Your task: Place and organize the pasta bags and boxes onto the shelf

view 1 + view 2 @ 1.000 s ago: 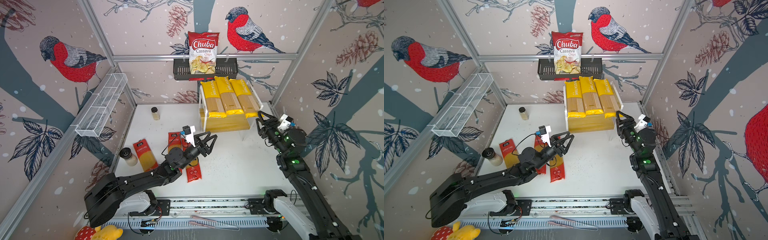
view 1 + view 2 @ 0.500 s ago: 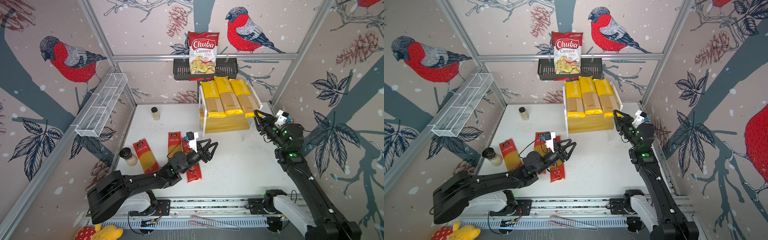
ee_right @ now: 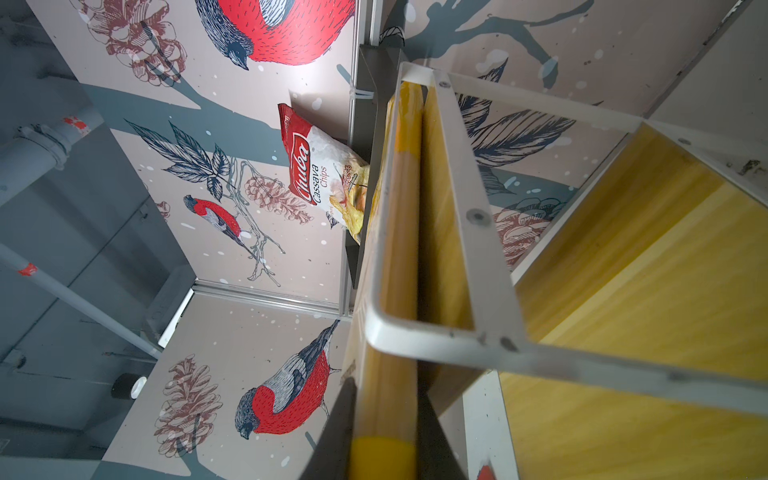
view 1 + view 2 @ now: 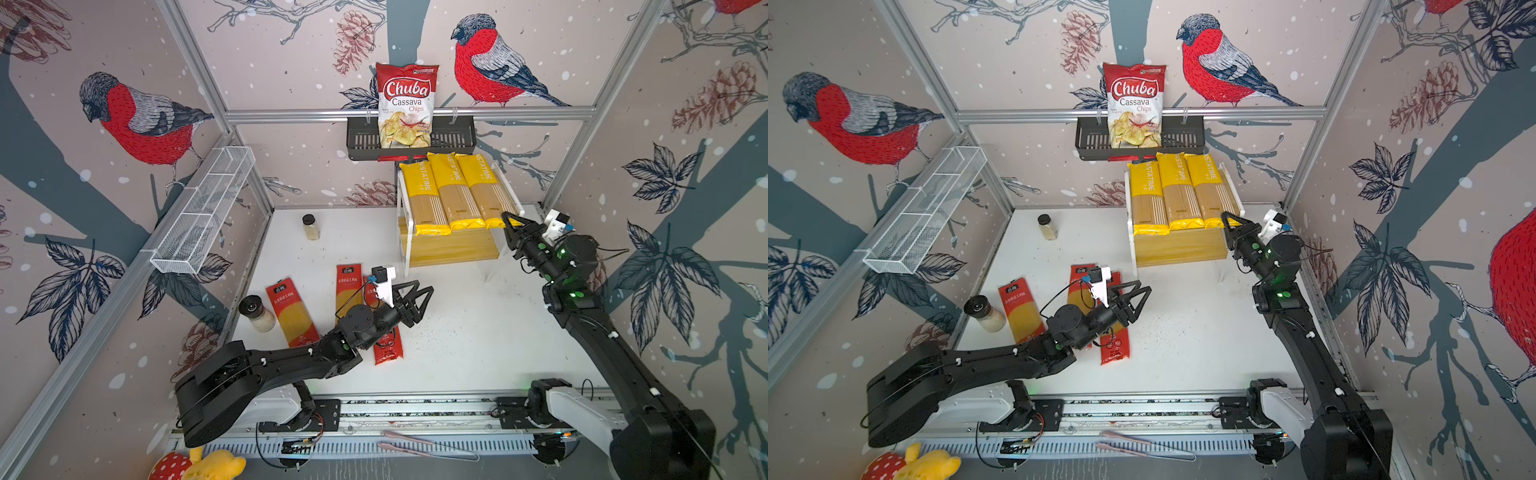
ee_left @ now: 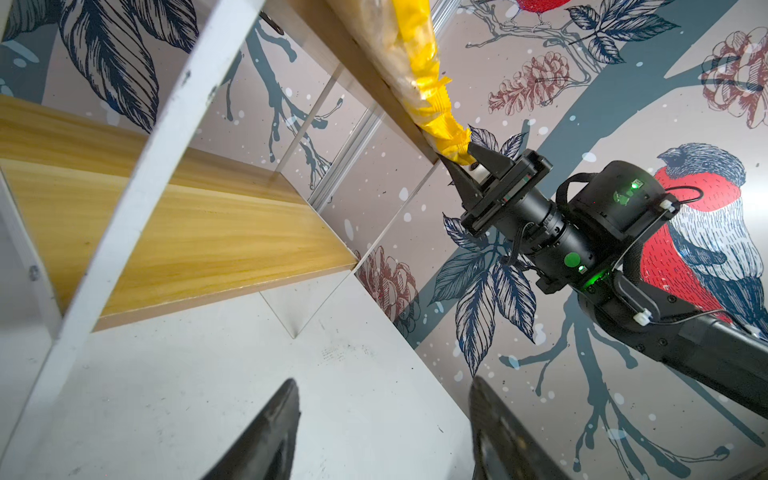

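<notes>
Three yellow PASTATIME pasta packs (image 4: pixel 455 195) (image 4: pixel 1179 191) lie side by side on the upper board of the shelf (image 4: pixel 449 249) (image 4: pixel 1179 249). My right gripper (image 4: pixel 509 220) (image 4: pixel 1227 218) (image 3: pixel 386 436) is shut on the near crimped end of the rightmost yellow pack (image 4: pixel 486 193) (image 3: pixel 395 332) (image 5: pixel 419 83). Three red pasta bags lie flat on the table: one (image 4: pixel 293 311) at the left, one (image 4: pixel 348 291) in the middle, one (image 4: pixel 386 340) partly under my left arm. My left gripper (image 4: pixel 419 291) (image 4: pixel 1142 289) (image 5: pixel 384 399) hangs open and empty above the table, facing the shelf.
A Chuba chips bag (image 4: pixel 405 104) stands in the black wall basket (image 4: pixel 453 139) just above the shelf. A white wire basket (image 4: pixel 203 212) hangs on the left wall. Two spice jars (image 4: pixel 311 226) (image 4: pixel 257 313) stand on the table. Tongs (image 4: pixel 424 449) lie by the front rail.
My right gripper has moved slightly at the shelf's front right corner and closed on the end of the rightmost yellow pack. My left gripper has sunk slightly and stayed open.
</notes>
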